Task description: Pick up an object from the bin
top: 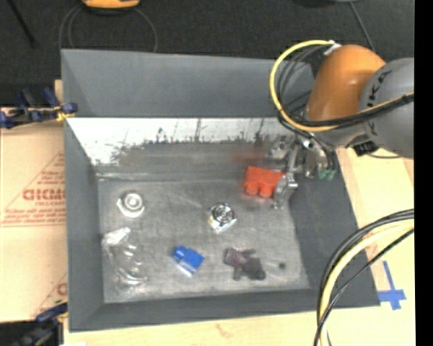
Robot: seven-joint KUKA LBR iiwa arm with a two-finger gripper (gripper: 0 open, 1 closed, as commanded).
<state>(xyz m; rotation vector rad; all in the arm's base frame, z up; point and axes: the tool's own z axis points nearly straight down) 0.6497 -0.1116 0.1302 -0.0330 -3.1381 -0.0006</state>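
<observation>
right, the gripper (pixel 282 188) is down in the grey metal bin (pixel 83 157), at the right end near the back wall, and it's pressed up against a small orange-red blocky plastic piece (pixel 258 182). the piece sits just to its left, touching or very nearly. whether the gripper is open or clamped on it, i can't tell from here (the wrist hardware crowds that spot).

that block looks light and rigid to me, hard plastic with flat sides, so it shouldn't crush or sag. smooth faces could slip, though, so i'd take it across two opposite flat sides, near the middle, not by a corner.

the other bits lie well apart from it: a shiny silver round metal part (pixel 221 216) towards the middle, a little blue block (pixel 187 259) and a dark purple lump (pixel 244 264) along the front, and clear plastic pieces (pixel 125 258) at the left.
</observation>
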